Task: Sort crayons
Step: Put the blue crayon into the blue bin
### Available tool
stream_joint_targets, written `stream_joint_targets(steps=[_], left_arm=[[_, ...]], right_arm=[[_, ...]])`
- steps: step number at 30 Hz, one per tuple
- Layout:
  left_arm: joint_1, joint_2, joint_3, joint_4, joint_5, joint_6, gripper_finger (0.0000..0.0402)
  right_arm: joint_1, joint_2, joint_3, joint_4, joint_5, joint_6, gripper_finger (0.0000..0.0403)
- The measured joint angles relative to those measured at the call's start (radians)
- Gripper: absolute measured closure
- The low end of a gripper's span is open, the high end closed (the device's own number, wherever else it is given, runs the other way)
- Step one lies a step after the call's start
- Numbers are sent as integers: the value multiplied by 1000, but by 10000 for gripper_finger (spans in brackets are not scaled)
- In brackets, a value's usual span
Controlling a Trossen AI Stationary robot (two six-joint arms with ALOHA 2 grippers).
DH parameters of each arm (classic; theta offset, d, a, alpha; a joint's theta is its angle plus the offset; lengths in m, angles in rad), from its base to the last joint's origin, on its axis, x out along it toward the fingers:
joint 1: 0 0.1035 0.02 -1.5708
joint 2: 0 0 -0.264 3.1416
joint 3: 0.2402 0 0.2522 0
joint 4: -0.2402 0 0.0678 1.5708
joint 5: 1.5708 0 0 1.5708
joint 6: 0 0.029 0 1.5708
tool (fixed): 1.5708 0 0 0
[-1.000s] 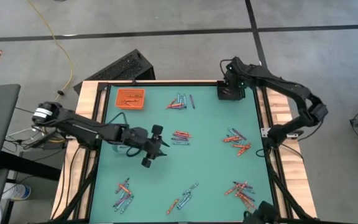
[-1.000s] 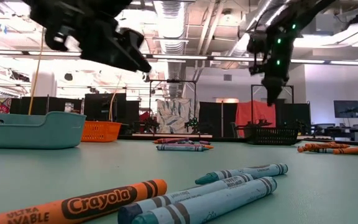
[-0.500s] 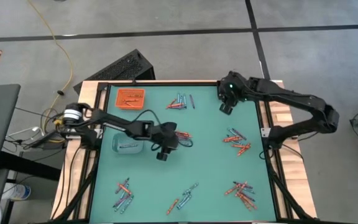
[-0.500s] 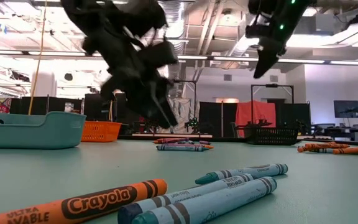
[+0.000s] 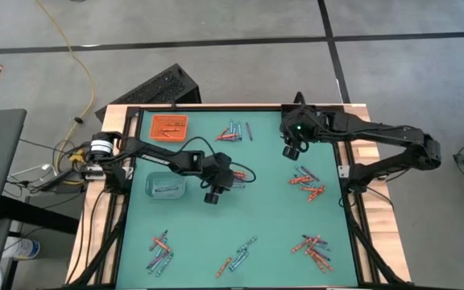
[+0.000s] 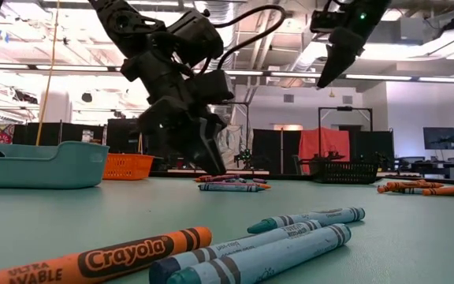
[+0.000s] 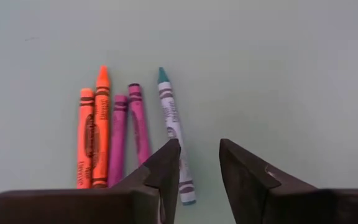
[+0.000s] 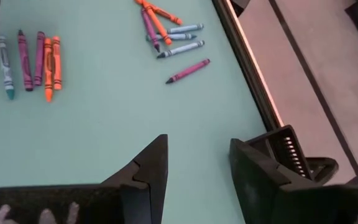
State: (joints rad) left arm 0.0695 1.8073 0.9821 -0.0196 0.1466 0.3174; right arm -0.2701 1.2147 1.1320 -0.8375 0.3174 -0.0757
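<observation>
blue crayon (image 7: pixel 171 124) apparently just beside left tool (image 7: pixel 199 163)

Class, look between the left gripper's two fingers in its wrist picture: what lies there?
The lower end of the teal crayon shows in that gap in the left wrist view. The teal crayon lies just beside one finger of the left gripper, partly between them.

Legible markings, one item. The orange crayon (image 6: pixel 105 259) lying nearest the low camera carried the brand name "Crayola" in orange lettering inside a black oval on its paper wrapper. To the left of that oval, on the same wrapper, stood partial words cut off by the frame edge: "ULTRA" above, "AVABLE" below. The blue-grey crayons (image 6: pixel 266 246) beside it bore wrapper print too small to read. No other text, number or sign was readable on the table or in the room.
</observation>
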Motion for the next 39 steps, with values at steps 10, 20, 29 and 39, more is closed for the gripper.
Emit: stream_joint_targets(steps=[10, 20, 29, 39], left_arm=[[7, 56, 13, -11, -17, -35, 304], [9, 74, 33, -49, -2, -43, 329], [8, 75, 33, -81, 27, -18, 394], [-3, 77, 66, -116, 22, 8, 400]], right_arm=[[1, 2, 0, 9, 0, 4, 240], [4, 2, 0, 8, 0, 9, 240], [7, 2, 0, 9, 0, 21, 240], [40, 2, 0, 135, 0, 50, 240]])
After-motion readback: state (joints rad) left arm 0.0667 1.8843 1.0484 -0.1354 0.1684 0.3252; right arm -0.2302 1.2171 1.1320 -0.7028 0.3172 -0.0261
